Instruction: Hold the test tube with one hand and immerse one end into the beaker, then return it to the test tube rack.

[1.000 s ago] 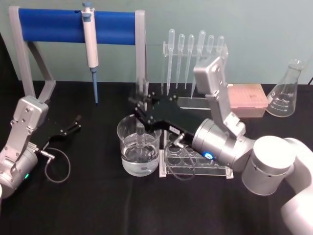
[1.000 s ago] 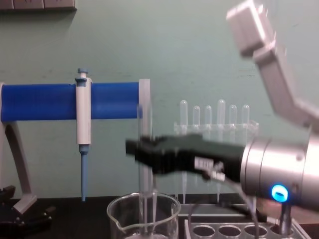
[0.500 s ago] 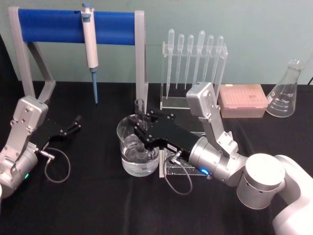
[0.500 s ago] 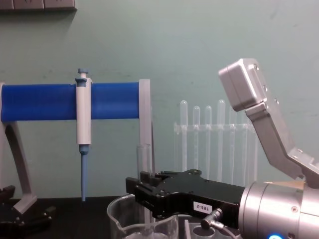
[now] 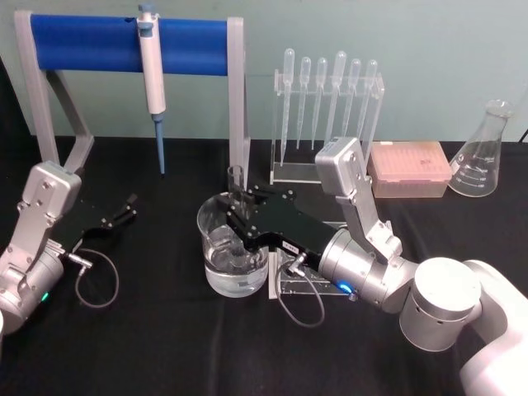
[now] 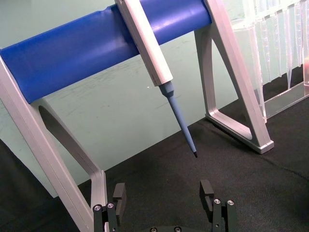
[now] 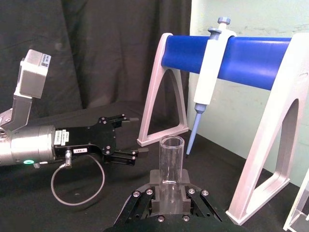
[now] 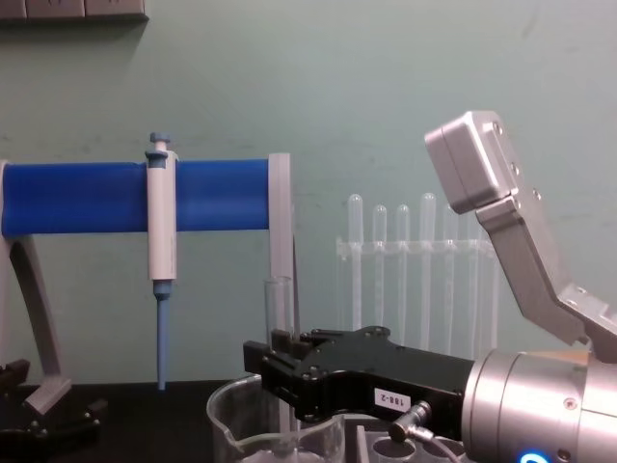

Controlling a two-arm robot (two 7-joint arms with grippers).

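Covering the whole table was a black cloth (image 5: 165,346), and behind it stood a pale green wall (image 5: 429,33); the right wrist view also caught a dark curtain (image 7: 96,48) off to the robot's left. The right gripper (image 5: 239,216) was clamped on the test tube (image 5: 236,186), holding it upright with its rim above the fingers (image 7: 145,200). The tube's lower part was down inside the beaker (image 5: 216,276), which held clear liquid, though how deep the tip sat could not be told. Just beside the beaker, under the right arm, lay the clear rack (image 5: 307,285) with round holes. The left gripper (image 5: 129,208) rested on the cloth well to the left, its fingers spread and holding nothing. Along the back stood a blue bar stand (image 5: 99,45) with a pipettor (image 5: 151,70) hanging from it, a row of pipettes (image 5: 330,82), a pink box (image 5: 410,167) and a glass flask (image 5: 481,157).
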